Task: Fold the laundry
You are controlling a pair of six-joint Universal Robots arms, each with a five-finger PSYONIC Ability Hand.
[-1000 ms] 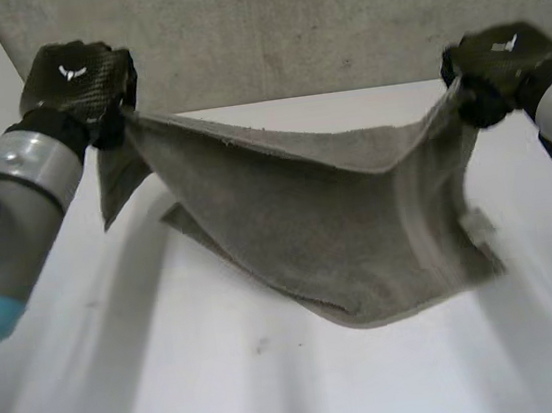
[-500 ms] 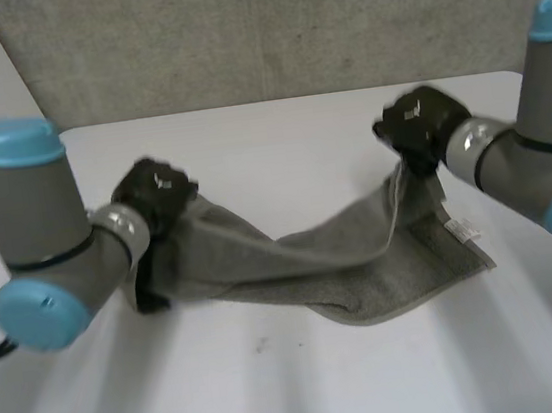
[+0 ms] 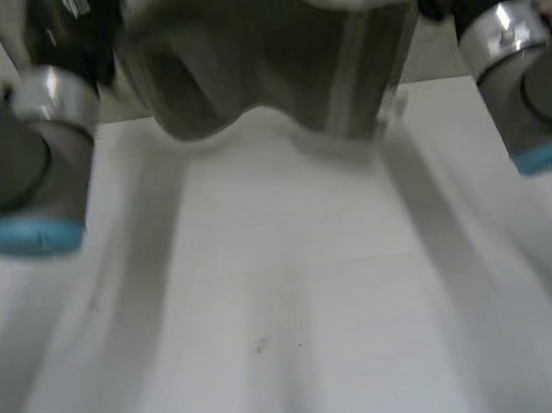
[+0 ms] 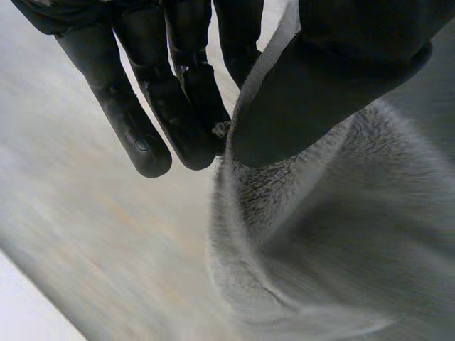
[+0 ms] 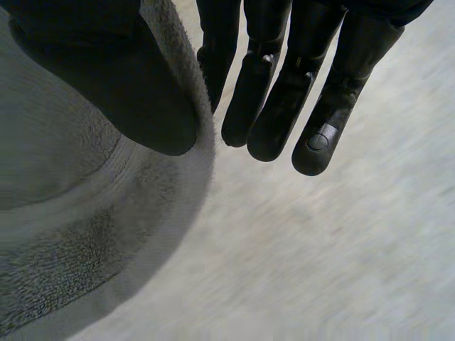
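Both my left hand (image 4: 334,85) and right hand (image 5: 106,85) pinch the top edge of the grey towel (image 3: 268,56), hanging above the table (image 3: 288,306); such shallow thumb-and-finger pinches could slip if I swing it.

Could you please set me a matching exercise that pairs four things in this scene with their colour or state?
Things:
1. left hand
2. towel
3. table
4. left arm's cap

Colour or state:
A. white
B. light blue
C. grey, held up in the air
D. black, fingers and thumb pinching cloth

Pairs: 1-D, 2-C, 3-A, 4-B
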